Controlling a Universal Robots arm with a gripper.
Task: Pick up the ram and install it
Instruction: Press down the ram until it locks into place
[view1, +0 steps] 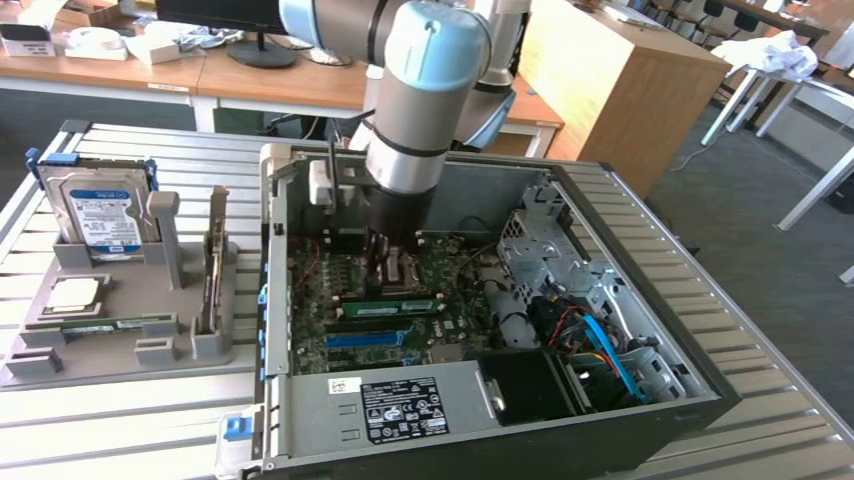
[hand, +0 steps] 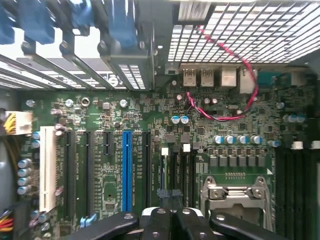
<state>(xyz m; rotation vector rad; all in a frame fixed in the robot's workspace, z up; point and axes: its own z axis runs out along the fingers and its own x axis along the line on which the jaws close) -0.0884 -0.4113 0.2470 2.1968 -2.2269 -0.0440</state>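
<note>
While the arm (view1: 416, 110) reaches down into the open computer case (view1: 641, 405), the gripper (view1: 396, 268) hangs low over the motherboard (view1: 314, 345), close by the metal processor socket (hand: 235, 192). In the wrist view the gripper (hand: 172, 216) has its black fingers (hand: 157, 220) pressed together, with no gap between them. Whether they pinch anything thin I cannot tell.

The ram (view1: 387, 305) is a green stick with dark chips standing on edge in a slot on the motherboard, just at 6 o'clock from the gripper in the exterior view and apart from its tip. A blue slot (view1: 360, 340) runs parallel at 6 o'clock from the ram.

Outside the case, at 9 o'clock, a grey tray (view1: 94, 365) sits on the slatted table (view1: 120, 440). It carries a blue-labelled hard drive (view1: 104, 215) upright at its far end, a square silver chip (view1: 74, 293) and a second green stick (view1: 107, 325) standing on edge. A red-and-black wire (hand: 240, 65) loops beside the rear ports (hand: 207, 77).
</note>
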